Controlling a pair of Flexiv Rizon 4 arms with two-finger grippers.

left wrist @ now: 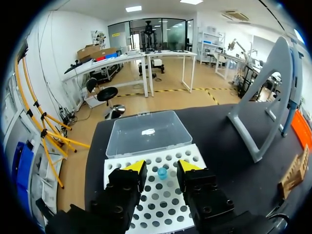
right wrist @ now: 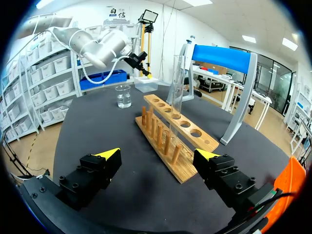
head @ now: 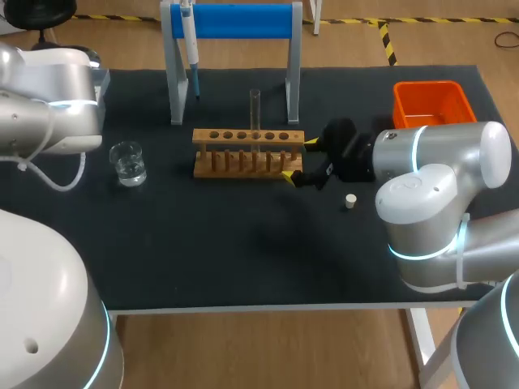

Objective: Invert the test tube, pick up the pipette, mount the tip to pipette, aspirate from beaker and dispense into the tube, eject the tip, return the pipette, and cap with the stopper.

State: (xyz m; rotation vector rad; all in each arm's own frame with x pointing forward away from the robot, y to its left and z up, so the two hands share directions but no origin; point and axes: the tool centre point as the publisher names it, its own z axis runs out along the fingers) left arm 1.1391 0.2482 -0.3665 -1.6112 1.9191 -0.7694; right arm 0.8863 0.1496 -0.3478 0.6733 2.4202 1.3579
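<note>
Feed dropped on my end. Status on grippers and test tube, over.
Left gripper and right gripper: jaws open, empty. Test tube upright in rack, right gripper at rack's end. Nothing blocking.

Open tabletop (head: 243,251) lies before the wooden rack (head: 248,154); the pipette stand (head: 243,20) bars the rear; the test tube (head: 255,109) projects above the rack.

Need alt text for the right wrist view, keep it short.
The open right gripper faces the end of a wooden rack that holds one upright glass test tube. Beyond the rack, a glass beaker and a blue-topped pipette stand stand on the black table.
</note>
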